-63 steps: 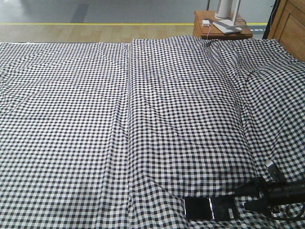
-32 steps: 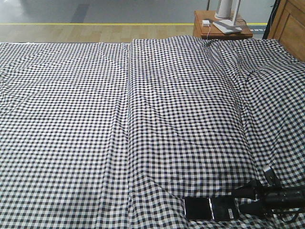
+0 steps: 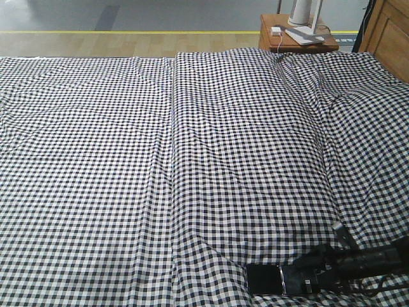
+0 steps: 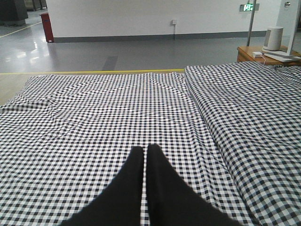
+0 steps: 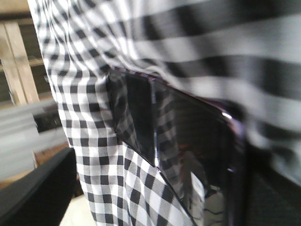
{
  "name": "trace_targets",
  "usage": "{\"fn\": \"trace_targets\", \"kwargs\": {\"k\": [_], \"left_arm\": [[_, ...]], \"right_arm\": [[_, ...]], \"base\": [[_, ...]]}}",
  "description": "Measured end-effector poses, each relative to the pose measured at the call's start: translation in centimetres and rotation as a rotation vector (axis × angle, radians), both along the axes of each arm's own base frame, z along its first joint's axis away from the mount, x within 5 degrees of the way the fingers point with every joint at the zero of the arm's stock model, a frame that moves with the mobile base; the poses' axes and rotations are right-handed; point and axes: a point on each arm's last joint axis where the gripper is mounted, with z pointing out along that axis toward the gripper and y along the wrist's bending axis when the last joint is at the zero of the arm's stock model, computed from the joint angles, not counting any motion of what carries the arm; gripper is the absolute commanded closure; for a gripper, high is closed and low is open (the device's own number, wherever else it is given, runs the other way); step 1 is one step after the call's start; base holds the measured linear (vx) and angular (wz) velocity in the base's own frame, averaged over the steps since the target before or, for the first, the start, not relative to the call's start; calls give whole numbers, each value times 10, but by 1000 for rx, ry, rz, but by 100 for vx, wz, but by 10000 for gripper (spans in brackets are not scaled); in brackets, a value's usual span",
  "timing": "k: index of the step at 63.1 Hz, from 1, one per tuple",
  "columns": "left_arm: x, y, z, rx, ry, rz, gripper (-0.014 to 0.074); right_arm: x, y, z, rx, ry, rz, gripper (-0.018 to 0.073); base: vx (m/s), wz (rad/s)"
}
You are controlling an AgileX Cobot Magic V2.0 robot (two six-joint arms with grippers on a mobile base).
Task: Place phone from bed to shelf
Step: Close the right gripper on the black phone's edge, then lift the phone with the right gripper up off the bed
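The phone (image 3: 264,279) lies lengthwise straight ahead of my right gripper (image 3: 317,276), its near end between the spread jaws; my left gripper (image 4: 146,162), pinched together, sees no phone.

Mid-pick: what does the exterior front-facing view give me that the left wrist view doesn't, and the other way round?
Front view only: the phone lying on the bed at its near edge, with the right gripper over one end of it. Left wrist only: the left gripper, fingers pressed together above the fabric, plus the white wall and a green sign beyond. Both: the gingham bed and the side table past its far corner.
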Motion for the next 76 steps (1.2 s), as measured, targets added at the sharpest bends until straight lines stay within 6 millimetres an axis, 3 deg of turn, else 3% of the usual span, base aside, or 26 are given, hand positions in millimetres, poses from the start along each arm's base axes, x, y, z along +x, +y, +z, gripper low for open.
{"fn": "trace_targets", "kwargs": {"k": [15,29,38,52,76], "left_arm": [[0,0,0,0,0,0,595],[0,0,0,0,0,0,595],[0,0,0,0,0,0,595],[0,0,0,0,0,0,595],[0,0,0,0,0,0,595]], "right_arm": [[4,18,0,-4,-1,55,-26],[5,19,0,-1,-2,43,81],[5,19,0,0,-1,36,235],[6,19,0,3,30,13,577],[10,18,8,-8,60,3,568]], "base": [[0,0],[0,0],[0,0],[0,0],[0,0]]}}
